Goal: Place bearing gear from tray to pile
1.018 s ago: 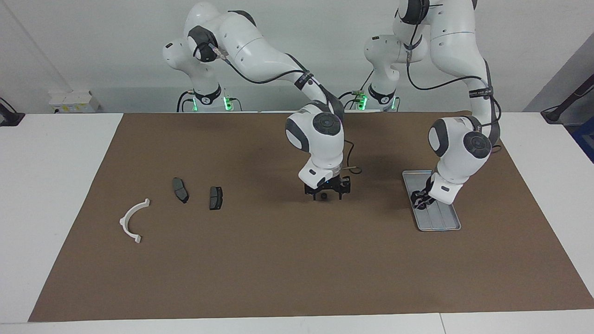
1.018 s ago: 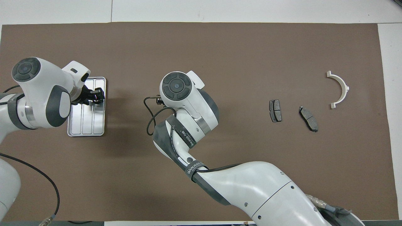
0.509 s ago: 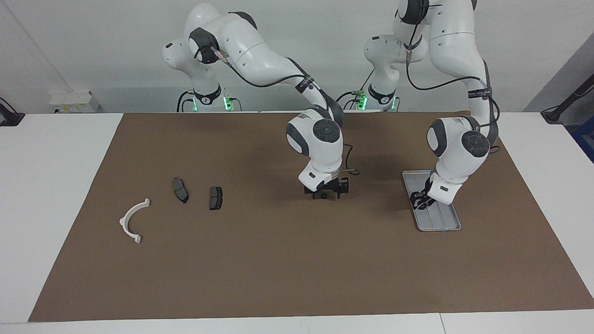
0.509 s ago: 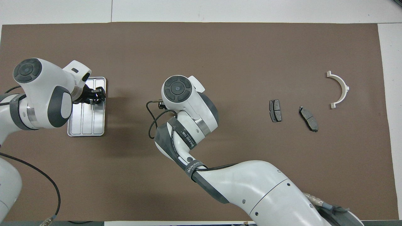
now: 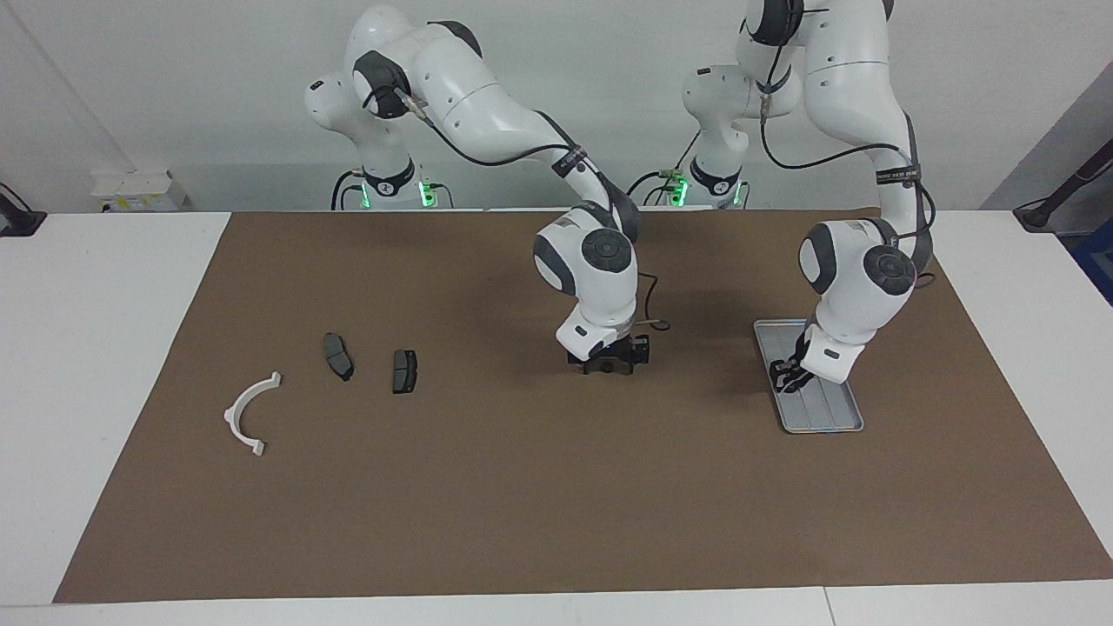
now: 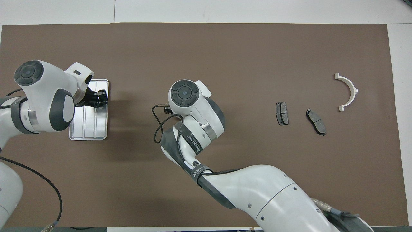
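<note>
The bearing gear (image 5: 605, 369) is a small dark round part lying on the brown mat about midway between tray and pile. My right gripper (image 5: 606, 364) is lowered straight over it, with the gear between its jaws. In the overhead view the right wrist hides both. The silver ridged tray (image 5: 826, 419) (image 6: 87, 129) lies toward the left arm's end. My left gripper (image 5: 789, 376) (image 6: 97, 98) hangs low over the tray's half farther from the robots. The pile, toward the right arm's end, is a white semicircular bracket (image 5: 248, 413) (image 6: 349, 90) and two dark pads (image 5: 337, 355) (image 5: 404, 370).
The brown mat (image 5: 522, 487) covers most of the white table. A black cable loops from the right wrist (image 6: 157, 125) just above the mat. The right arm's long forearm (image 6: 257, 190) spans the robots' side of the mat.
My right gripper has sunk lower around the bearing gear and its wrist shifted slightly. The left gripper has stayed over the tray, almost still.
</note>
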### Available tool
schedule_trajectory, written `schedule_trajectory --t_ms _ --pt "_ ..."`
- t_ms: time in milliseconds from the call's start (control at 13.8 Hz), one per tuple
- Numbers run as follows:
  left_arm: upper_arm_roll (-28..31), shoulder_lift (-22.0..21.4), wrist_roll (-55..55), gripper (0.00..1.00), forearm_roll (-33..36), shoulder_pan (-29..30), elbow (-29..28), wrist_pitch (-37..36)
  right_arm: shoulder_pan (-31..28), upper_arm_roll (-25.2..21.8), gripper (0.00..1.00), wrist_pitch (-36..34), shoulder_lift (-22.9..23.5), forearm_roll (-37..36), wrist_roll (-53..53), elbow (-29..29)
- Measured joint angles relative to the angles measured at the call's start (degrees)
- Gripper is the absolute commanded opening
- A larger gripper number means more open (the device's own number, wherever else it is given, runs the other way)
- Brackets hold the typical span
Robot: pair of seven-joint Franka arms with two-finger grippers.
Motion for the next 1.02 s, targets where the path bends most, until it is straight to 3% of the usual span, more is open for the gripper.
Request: schedule_trajectory --t_ms 73,218,291,727,1018 --pt "-0.01 0.0 -0.01 0.24 0.0 0.0 -0.07 0.14 0.0 -0.01 0.16 0.0 -0.29 0.0 0.0 -0.32" --pt "-0.05 -0.04 -0.02 0.05 -0.04 -0.01 -0.1 0.29 0.03 0.05 0.0 0.03 -0.63 0.06 0.0 -0.61" --pt "-0.04 -0.04 -0.02 0.0 -0.04 -0.01 -0.12 0.32 0.02 0.05 0.0 -0.11 -0.84 0.06 0.0 -0.63" --pt "-0.07 -0.07 -0.44 0.0 -0.31 -0.01 0.59 -0.2 -0.53 -0.17 0.0 -0.03 -1.17 0.02 -0.02 -0.74" --pt "-1.1 -0.35 -7.05 0.0 -1.28 -1.34 7.57 -7.38 -8.95 -0.98 0.0 -0.2 -3.75 -0.02 -9.05 -0.54"
